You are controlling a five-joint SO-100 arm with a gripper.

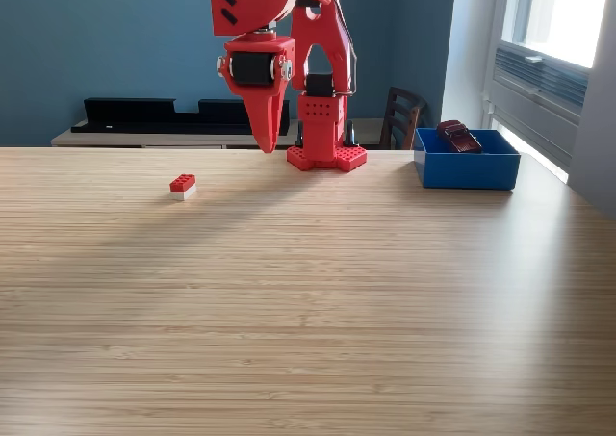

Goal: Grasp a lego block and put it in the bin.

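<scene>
Exterior view. Your red arm [289, 32] stands on its base [325, 157] at the far edge of the wooden tabletop [308, 311], folded so that the pincer [266, 145] points straight down and hangs above the surface, touching nothing. Its fingers taper to a single tip and read as pressed together, with no gap visible between them and nothing held.

The lego block [183, 186], a red brick stacked on a white one, lies flat on the tabletop toward the exterior view's left, nearer the camera than the pincer and well apart from it.

The bin [467, 171], a blue open-topped box with low walls, sits at the far edge toward the exterior view's right, beside the base but not touching it. A dark red toy car [459, 136] rests inside it, leaning against the rear wall.

Behind the tabletop you see a long black tray [144, 114] on a low shelf, a dark wooden chair [402, 116], and a blue wall.
</scene>
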